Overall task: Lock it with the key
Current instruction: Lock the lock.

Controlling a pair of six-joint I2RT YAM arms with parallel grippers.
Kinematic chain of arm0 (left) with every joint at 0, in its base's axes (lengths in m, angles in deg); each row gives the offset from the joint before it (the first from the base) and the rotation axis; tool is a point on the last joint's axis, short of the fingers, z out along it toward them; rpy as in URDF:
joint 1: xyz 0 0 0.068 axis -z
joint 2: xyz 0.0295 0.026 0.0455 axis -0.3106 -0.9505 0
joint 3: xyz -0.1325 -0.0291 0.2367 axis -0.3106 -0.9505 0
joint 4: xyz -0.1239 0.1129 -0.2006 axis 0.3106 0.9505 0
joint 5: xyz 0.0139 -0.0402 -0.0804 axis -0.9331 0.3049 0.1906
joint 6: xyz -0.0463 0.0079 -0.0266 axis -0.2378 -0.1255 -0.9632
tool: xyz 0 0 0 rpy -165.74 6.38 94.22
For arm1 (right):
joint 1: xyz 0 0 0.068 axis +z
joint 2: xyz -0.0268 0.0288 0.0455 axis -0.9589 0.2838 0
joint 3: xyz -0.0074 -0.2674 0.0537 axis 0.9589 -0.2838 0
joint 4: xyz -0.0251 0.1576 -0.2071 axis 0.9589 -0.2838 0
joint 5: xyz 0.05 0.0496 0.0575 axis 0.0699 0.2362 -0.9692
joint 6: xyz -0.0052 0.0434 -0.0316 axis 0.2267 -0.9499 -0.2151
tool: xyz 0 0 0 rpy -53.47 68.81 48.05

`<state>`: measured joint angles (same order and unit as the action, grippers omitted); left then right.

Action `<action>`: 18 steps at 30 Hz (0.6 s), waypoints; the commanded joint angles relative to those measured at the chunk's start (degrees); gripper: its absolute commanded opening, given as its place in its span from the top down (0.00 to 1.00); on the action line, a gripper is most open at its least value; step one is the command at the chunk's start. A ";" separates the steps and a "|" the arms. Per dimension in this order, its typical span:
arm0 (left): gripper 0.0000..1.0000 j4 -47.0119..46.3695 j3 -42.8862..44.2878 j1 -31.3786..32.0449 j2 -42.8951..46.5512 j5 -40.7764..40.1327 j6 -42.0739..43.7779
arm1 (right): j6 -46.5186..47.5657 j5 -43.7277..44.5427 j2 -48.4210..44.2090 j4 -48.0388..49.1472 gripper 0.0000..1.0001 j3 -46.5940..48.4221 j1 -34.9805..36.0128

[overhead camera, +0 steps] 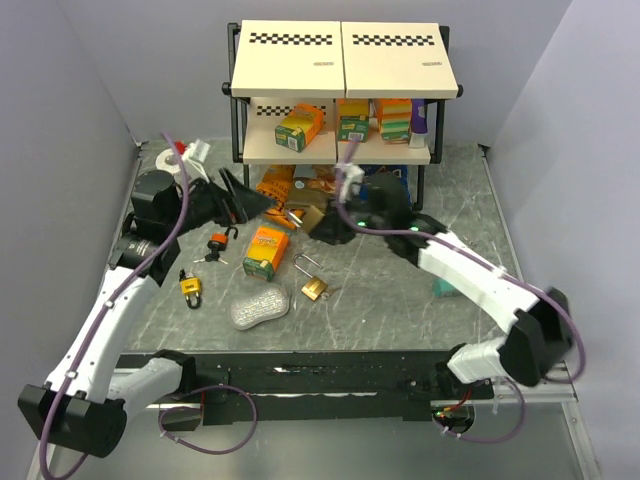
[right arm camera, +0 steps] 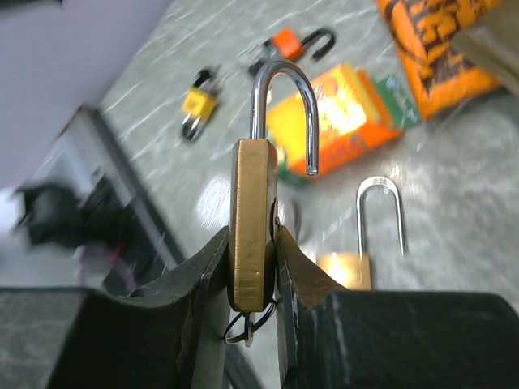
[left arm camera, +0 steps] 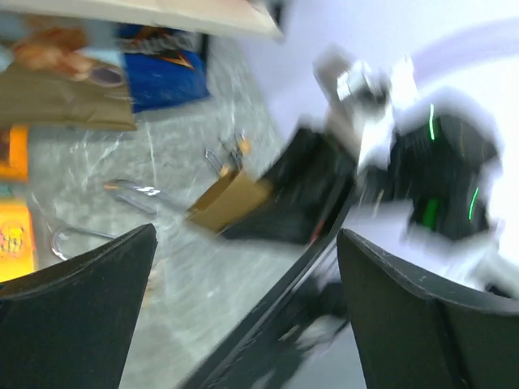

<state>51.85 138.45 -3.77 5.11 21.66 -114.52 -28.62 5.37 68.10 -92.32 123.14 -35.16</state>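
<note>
My right gripper (right arm camera: 254, 237) is shut on the body of a brass padlock (right arm camera: 252, 203), held on its side above the table. Its steel shackle (right arm camera: 285, 105) stands open, one end free. A thin key ring (right arm camera: 246, 327) shows at the base of the padlock's body; the key itself is mostly hidden between the fingers. In the top view the right gripper (overhead camera: 322, 226) holds this padlock (overhead camera: 308, 215) in front of the shelf. My left gripper (overhead camera: 260, 200) is open just to its left, with nothing between its fingers. The blurred left wrist view shows the padlock (left arm camera: 231, 200) ahead of the wide-open left gripper (left arm camera: 246, 304).
On the table lie a second brass padlock (overhead camera: 313, 286) with its shackle open, an orange padlock (overhead camera: 218, 240), a yellow padlock (overhead camera: 190, 288), an orange box (overhead camera: 266, 250) and a clear plastic case (overhead camera: 258, 308). A two-tier shelf (overhead camera: 340, 100) with boxes stands at the back, snack bags under it.
</note>
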 commanded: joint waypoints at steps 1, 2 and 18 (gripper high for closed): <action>0.04 5.25 3.92 0.17 -0.18 19.04 36.24 | 4.38 -26.89 -11.44 3.87 1.00 -2.56 -5.90; 0.03 8.41 4.81 0.17 -0.80 21.41 42.01 | 5.61 -28.51 -12.32 -0.59 1.00 -2.74 -6.44; 0.34 28.05 6.66 17.66 -5.02 21.70 84.43 | 11.60 -46.01 -15.85 -12.76 1.00 -2.56 -8.55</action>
<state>80.81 144.96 11.99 -1.25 43.56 -37.11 -18.63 -33.47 54.23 -106.92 118.57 -43.45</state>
